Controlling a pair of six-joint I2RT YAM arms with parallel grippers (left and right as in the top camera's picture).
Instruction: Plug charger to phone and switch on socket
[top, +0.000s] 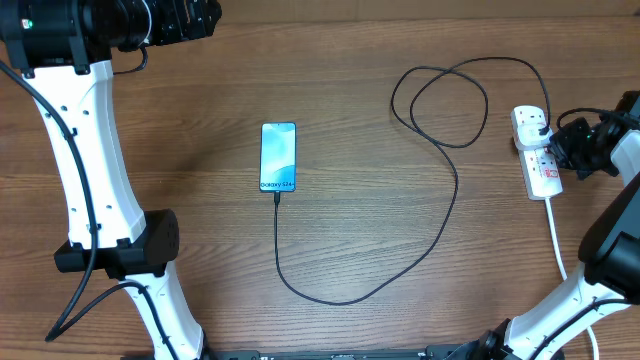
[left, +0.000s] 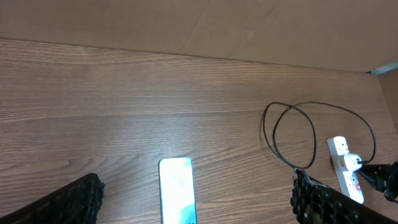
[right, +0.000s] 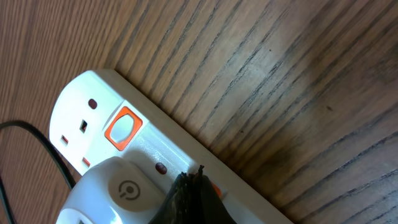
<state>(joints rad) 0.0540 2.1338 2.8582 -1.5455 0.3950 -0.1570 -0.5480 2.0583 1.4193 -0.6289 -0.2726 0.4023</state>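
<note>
The phone (top: 278, 157) lies face up mid-table, with the light-blue screen lit. It also shows in the left wrist view (left: 177, 193). The thin black charger cable (top: 440, 235) runs from the phone's near end, loops right and back, and reaches the white socket strip (top: 540, 175) at the right edge. A white plug adapter (right: 118, 186) sits in the strip next to an orange-red switch (right: 122, 129). My right gripper (right: 194, 177) is shut, with its tips down on the strip at a second orange switch beside the adapter. My left gripper (left: 196, 186) is open and empty, high above the far left of the table.
The strip's white cord (top: 558, 240) runs toward the near right edge. The cable's loops (top: 445, 100) lie on the wood left of the strip. A cardboard-coloured wall (left: 186, 25) stands behind the table.
</note>
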